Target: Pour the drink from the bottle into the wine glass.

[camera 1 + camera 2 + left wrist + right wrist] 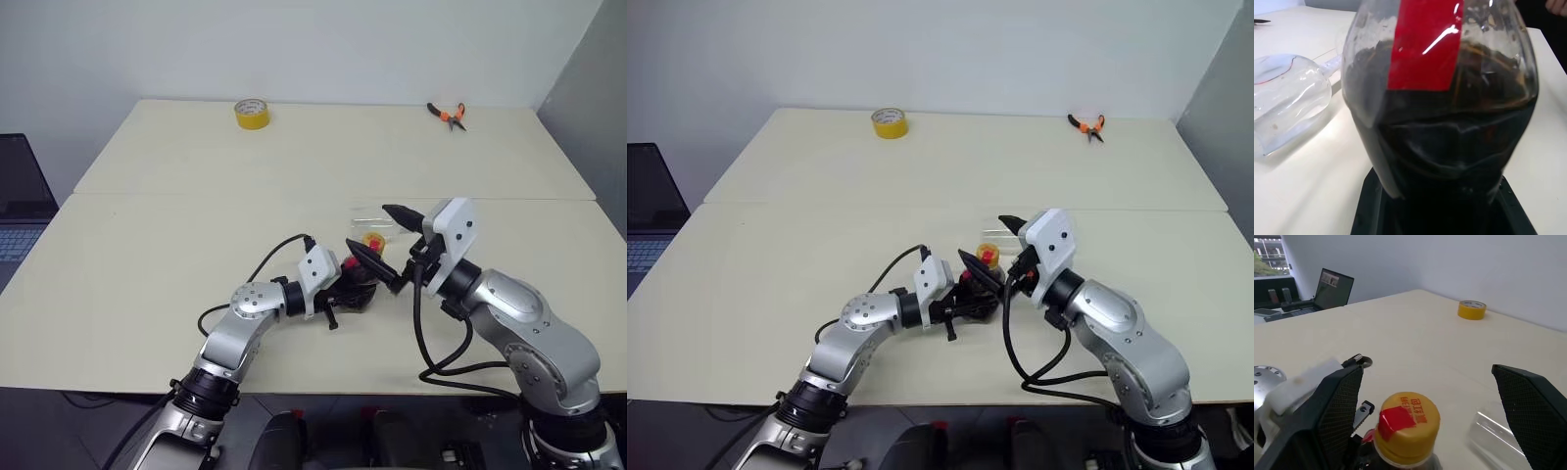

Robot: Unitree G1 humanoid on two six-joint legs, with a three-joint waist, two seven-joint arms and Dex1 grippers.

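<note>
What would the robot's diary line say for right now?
left hand: shut on bottle | right hand: open above yellow cap | wine glass: lying down

one bottle (1440, 112), one wine glass (1288, 98), one tape roll (251, 113), one pliers (447, 115)

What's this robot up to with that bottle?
Its left gripper is clamped on a small bottle of dark drink, standing upright on the table with its yellow cap still on. The right gripper hangs wide open around the cap, seemingly to unscrew it, though that's a guess. The wine glass lies on its side beside the bottle, so nothing has been poured yet.
</note>
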